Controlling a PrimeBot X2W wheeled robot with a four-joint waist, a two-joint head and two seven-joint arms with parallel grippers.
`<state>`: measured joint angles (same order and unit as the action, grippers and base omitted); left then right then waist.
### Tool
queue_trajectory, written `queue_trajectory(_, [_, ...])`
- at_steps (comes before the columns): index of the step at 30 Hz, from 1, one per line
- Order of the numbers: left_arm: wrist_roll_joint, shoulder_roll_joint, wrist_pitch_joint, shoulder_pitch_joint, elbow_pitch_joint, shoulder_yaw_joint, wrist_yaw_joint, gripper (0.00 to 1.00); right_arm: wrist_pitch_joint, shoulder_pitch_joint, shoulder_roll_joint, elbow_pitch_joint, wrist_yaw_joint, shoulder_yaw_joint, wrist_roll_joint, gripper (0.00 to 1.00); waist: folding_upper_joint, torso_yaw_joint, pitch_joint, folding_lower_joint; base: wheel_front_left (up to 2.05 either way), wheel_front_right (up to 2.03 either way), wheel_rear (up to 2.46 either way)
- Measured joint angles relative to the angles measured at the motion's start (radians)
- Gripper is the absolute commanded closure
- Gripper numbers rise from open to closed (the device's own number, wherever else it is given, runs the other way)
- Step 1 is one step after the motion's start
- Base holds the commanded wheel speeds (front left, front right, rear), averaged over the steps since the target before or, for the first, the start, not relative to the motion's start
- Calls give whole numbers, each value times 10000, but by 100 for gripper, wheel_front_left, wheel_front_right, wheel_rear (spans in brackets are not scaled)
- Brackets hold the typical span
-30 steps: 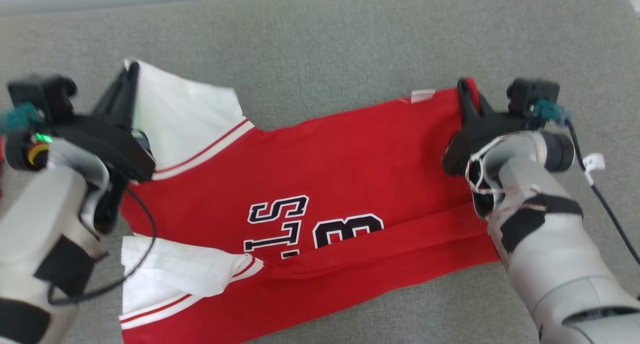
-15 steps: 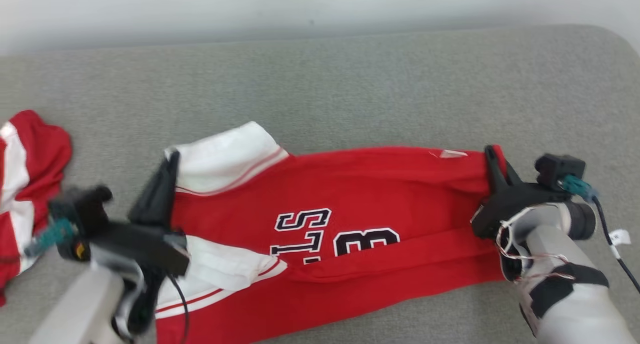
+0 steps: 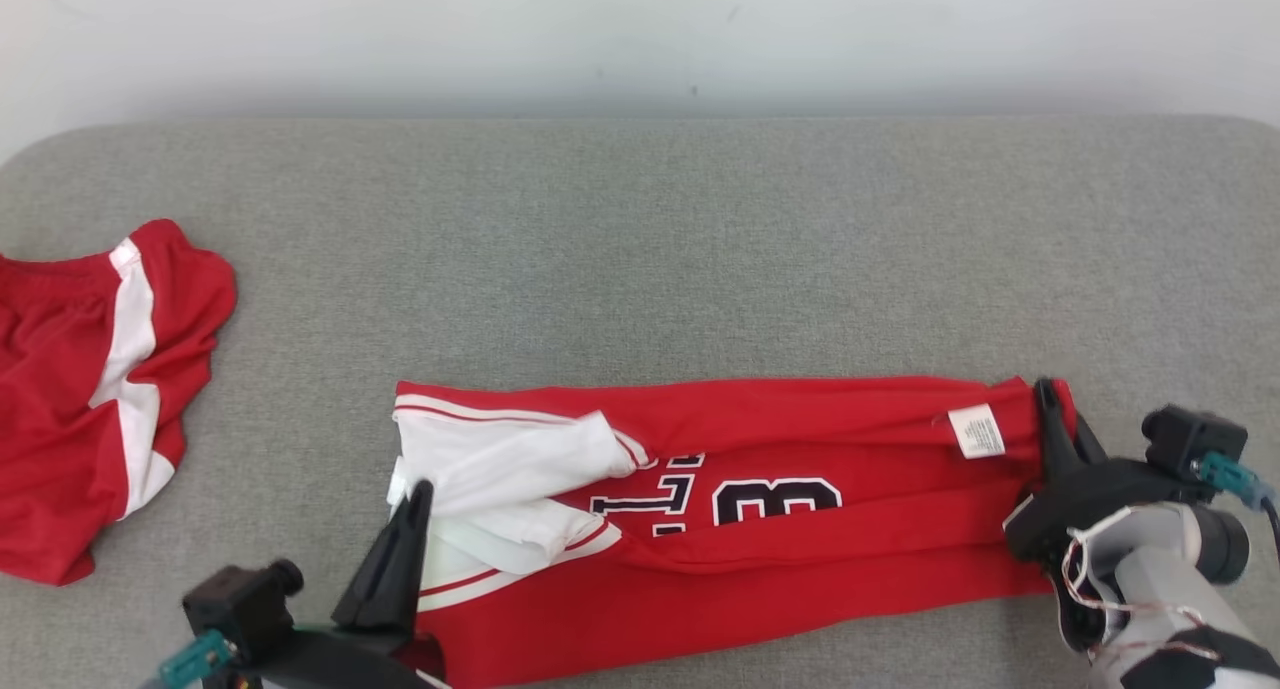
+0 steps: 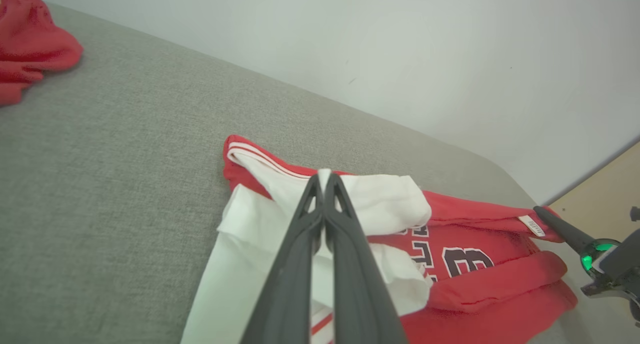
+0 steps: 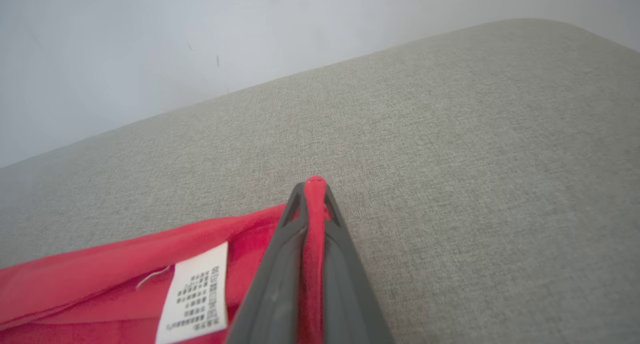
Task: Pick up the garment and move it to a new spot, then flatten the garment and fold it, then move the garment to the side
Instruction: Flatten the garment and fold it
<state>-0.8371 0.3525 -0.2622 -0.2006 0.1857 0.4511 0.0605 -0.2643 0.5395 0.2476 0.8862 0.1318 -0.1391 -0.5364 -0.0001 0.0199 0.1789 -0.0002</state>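
Observation:
The garment (image 3: pixel 800 449) is a red jersey with white sleeves and black lettering, lying folded lengthwise across the grey cushion. My left gripper (image 3: pixel 418 491) is shut on the white sleeve fabric at the jersey's left end; in the left wrist view the white cloth (image 4: pixel 280 204) is pinched at the tips of my left gripper (image 4: pixel 324 176). My right gripper (image 3: pixel 1046 389) is shut on the red hem at the right end. The right wrist view shows red cloth (image 5: pixel 125 269) squeezed between the fingers of my right gripper (image 5: pixel 314 183), with a white care label (image 5: pixel 192 294) beside them.
A second red and white piece of clothing (image 3: pixel 90 389) lies crumpled at the far left of the grey cushion (image 3: pixel 640 249). A pale wall (image 3: pixel 640 29) runs along the cushion's back edge. Beyond its right end a tan floor (image 4: pixel 600 184) appears.
The head camera has tilted up, bringing the wall and the second clothing into view. Both grippers have carried the far edge of the jersey toward me, folding it over into a narrower band.

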Motion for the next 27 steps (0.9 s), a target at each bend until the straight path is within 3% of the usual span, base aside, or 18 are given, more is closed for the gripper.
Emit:
queue_trajectory(8, [290, -447, -2, 532, 915, -157, 25, 100, 0, -771, 58, -416, 0, -159, -268, 100, 0, 118, -257, 1, 0, 0, 0])
queue_trajectory(9, [282, -548, 0, 580, 1058, -188, 63, 100, 0, -833, 61, -408, 0, -153, -293, 76, 0, 105, -291, 1, 0, 0, 0])
queue_trajectory(10, [280, -648, -2, 578, 1218, -194, 104, 78, 0, -901, 63, -397, 0, -161, -299, 40, 1, 98, -330, 1, 0, 0, 0])
queue_trajectory(11, [372, -663, 0, 582, 1346, -190, 105, 20, 0, -943, 63, -378, 0, -169, -299, 0, 1, 91, -373, 2, 0, 0, 0])
queue_trajectory(12, [460, -696, 0, 583, 1411, -307, 109, 0, 0, -955, 65, -380, 0, -151, -301, 0, 1, 81, -414, 1, 0, 0, 0])
queue_trajectory(20, [1302, -1191, 0, 994, 1051, -1745, 117, 0, 0, -1560, 113, -1250, 0, 299, -330, 0, 1, 107, -740, 1, 0, 0, 0])
queue_trajectory(27, [3091, -1515, -2, 1668, 207, -3354, -31, 0, 0, -1918, 161, -1266, 0, 587, -173, 0, 0, 244, -1007, 1, 0, 0, 0])
